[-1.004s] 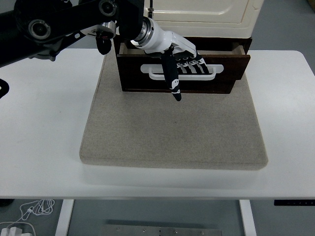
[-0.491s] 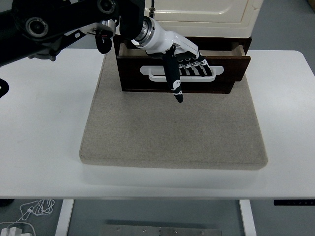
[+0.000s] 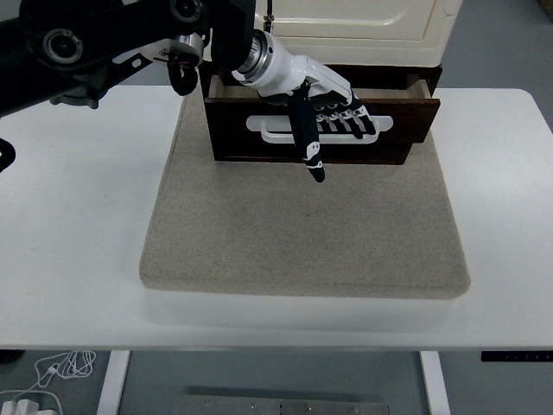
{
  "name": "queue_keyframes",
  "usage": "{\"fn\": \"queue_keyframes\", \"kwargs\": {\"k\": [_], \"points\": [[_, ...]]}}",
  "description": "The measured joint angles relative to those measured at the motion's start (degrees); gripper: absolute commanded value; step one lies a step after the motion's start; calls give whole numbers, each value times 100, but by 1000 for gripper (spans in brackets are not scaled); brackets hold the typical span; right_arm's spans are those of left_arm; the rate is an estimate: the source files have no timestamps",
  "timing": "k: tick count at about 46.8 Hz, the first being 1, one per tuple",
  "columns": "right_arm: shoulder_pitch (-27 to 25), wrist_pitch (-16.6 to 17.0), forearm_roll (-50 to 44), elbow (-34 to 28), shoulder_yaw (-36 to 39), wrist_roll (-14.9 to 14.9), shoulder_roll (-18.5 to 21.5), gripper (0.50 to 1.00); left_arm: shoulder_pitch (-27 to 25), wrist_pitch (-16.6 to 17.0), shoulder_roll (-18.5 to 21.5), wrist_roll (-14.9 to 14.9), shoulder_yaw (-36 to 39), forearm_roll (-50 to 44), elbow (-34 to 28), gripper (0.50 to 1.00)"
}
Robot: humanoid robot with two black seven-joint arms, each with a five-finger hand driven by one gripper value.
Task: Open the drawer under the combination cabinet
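Note:
A dark brown drawer (image 3: 399, 143) with a white handle (image 3: 266, 126) sits under a cream cabinet (image 3: 363, 22) at the back of the table. The drawer is pulled partly out, and its open top shows behind the front panel. My left hand (image 3: 330, 111) reaches in from the upper left. Its fingers are hooked through the handle and the thumb (image 3: 309, 147) points down over the drawer front. The right arm is out of view.
The cabinet stands on a grey felt mat (image 3: 302, 233) on the white table (image 3: 78, 259). A white cable lies on the floor at the lower left (image 3: 52, 372).
My left hand has shifted slightly right and toward me on the handle. The drawer front has not visibly moved.

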Motion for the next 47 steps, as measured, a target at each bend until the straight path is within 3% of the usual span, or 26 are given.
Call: {"fn": "queue_keyframes", "kwargs": {"k": [47], "points": [[0,0,0,0,0,0,0,928,-2,140,13,-10,71,103,60,990]]}}
